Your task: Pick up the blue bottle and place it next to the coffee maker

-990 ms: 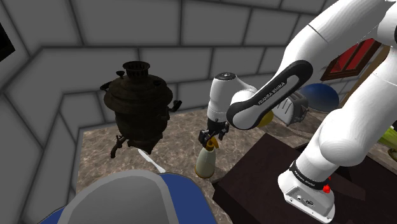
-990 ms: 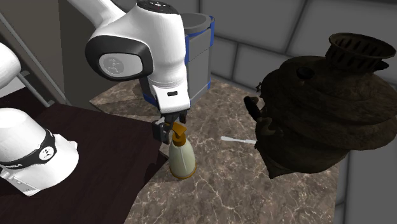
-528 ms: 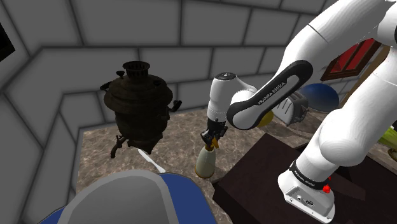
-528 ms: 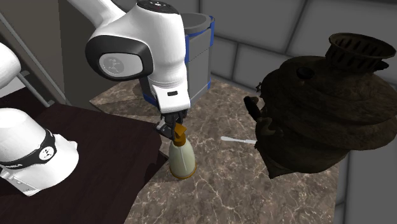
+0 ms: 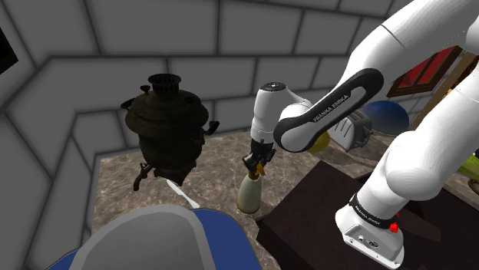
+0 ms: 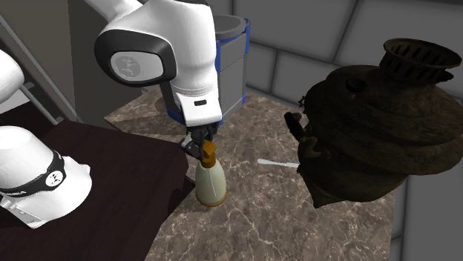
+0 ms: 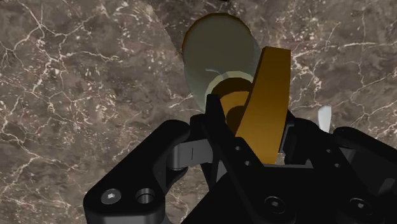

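The bottle is pale cream with an orange spray top, not blue, and stays upright near the stand's corner. My black gripper comes down from above and is shut on the orange top. In the second exterior view the gripper clasps the nozzle above the bottle's body. Past my gripper in the wrist view lies the bottle's round shoulder. Whether its base touches the marble I cannot tell. The coffee maker, a dark urn with a spout, stands apart from it towards the shoulder view's left.
The marble counter ends at a grey block wall. A thin white utensil lies between urn and bottle. A blue bin with a grey lid fills the near foreground. The dark stand top borders the bottle.
The fingers closed on the bottle's orange top. Since then the arm has risen a little and the bottle has shifted slightly with it.
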Tool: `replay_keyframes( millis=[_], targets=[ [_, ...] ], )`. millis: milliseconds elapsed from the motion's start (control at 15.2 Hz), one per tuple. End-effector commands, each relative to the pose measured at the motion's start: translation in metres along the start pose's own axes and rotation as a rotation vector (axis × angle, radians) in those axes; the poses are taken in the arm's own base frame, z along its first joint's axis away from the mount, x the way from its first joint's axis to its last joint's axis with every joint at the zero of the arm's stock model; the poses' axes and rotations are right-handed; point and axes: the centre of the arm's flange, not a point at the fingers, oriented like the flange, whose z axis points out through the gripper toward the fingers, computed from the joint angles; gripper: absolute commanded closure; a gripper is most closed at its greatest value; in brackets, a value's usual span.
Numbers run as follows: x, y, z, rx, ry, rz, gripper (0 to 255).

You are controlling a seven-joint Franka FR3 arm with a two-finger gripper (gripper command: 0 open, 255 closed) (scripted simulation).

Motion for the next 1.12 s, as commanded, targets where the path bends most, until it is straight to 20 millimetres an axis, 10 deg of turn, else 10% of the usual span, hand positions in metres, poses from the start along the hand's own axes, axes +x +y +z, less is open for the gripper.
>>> replay_keyframes(
  millis=[0, 1056],
  targets=[
    [-0.001, 0.000, -0.011, 0.000, 0.000, 0.000, 255],
    [0.000, 0.004, -0.096, 0.000, 0.000, 0.000, 255]
  ],
)
